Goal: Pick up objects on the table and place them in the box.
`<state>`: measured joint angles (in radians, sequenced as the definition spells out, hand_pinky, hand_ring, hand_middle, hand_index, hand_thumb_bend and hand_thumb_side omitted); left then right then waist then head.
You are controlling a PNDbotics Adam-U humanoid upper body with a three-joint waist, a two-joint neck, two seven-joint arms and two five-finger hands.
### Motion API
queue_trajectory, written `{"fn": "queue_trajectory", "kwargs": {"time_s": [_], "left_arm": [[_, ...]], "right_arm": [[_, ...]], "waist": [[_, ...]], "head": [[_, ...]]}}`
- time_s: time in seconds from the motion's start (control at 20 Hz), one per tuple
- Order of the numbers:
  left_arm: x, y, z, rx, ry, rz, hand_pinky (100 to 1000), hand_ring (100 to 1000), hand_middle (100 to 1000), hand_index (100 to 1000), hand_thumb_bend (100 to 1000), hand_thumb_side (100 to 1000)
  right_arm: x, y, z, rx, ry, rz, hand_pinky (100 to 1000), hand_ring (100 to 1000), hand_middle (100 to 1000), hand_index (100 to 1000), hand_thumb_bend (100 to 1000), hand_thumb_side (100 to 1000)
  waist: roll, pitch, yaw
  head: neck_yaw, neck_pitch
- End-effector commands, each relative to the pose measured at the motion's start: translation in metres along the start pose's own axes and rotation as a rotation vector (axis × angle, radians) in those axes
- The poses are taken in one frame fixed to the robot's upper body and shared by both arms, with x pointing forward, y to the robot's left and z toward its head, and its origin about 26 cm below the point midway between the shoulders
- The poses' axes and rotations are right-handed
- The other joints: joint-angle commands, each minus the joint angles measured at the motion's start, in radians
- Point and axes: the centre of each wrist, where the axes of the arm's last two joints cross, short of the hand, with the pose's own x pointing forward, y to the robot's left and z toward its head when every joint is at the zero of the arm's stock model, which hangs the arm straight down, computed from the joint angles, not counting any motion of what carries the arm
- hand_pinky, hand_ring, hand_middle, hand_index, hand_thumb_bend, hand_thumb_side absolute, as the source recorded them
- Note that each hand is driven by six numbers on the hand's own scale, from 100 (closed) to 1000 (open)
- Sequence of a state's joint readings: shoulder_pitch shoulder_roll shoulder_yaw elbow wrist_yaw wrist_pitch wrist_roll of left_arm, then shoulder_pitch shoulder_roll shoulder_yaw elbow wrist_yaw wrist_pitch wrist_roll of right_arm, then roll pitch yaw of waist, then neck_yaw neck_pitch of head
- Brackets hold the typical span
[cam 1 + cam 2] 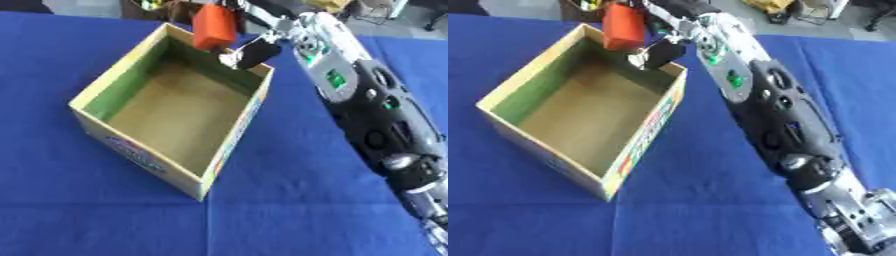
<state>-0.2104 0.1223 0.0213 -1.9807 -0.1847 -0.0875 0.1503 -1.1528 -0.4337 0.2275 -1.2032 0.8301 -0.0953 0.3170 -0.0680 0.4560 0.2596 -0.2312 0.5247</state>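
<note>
A blue cloth point(289, 200) covers the table and fills nearly the whole frame; along the top edge a strip of grey floor shows, with dark furniture legs and some cluttered items too blurred to name. An open cardboard box point(229, 145) sits left of centre, turned at an angle, its inside bare brown with a greenish tint on the left wall, and a coloured print runs along its outer sides. The robot's right arm point(376, 115), black with silver joints and small green lights, enters from the lower right corner and stretches diagonally to the upper middle of the frame. There the right hand point(254, 47) holds an orange-red block point(213, 26) above the box's far corner, at the very top of the frame. The fingers curl around the block's right side, and one dark finger hangs down just below it, over the box's far rim. The block appears clear of the rim, though whether it touches the cardboard cannot be told. Its upper end is just inside the frame's top edge, and the hand blurs into the clutter behind it, so the exact placing of the fingers is hard to make out. The left hand shows in neither view.
</note>
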Motion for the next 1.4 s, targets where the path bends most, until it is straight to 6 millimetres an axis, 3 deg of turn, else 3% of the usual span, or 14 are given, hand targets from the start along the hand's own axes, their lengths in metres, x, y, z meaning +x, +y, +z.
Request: {"fn": "queue_trajectory", "kwargs": {"time_s": [0.05, 0.75, 1.0, 1.4], "left_arm": [[0.006, 0.001, -0.003, -0.004, -0.027, 0.001, 328, 608, 668, 759, 100, 846], [0.009, -0.001, -0.007, -0.006, -0.043, 0.009, 328, 608, 669, 759, 100, 846], [0.009, -0.001, -0.007, -0.005, -0.042, 0.008, 329, 608, 669, 758, 100, 845], [0.009, -0.001, -0.007, -0.005, -0.037, 0.006, 329, 609, 670, 759, 100, 845]], "right_arm": [[0.006, 0.001, -0.008, -0.013, 0.012, 0.044, 674, 551, 291, 400, 100, 325], [0.026, 0.032, -0.021, 0.157, -0.104, 0.257, 661, 563, 308, 412, 100, 306], [0.029, 0.031, -0.023, 0.199, -0.146, 0.296, 665, 569, 307, 418, 100, 302], [0.049, 0.006, -0.018, 0.152, -0.228, 0.380, 653, 569, 315, 415, 100, 273]], "waist": [[0.006, -0.023, 0.003], [-0.008, -0.009, 0.019], [-0.008, -0.010, 0.018], [-0.009, -0.014, 0.013]], "head": [[-0.004, -0.014], [-0.015, -0.019], [-0.015, -0.015], [-0.010, -0.010]]}}
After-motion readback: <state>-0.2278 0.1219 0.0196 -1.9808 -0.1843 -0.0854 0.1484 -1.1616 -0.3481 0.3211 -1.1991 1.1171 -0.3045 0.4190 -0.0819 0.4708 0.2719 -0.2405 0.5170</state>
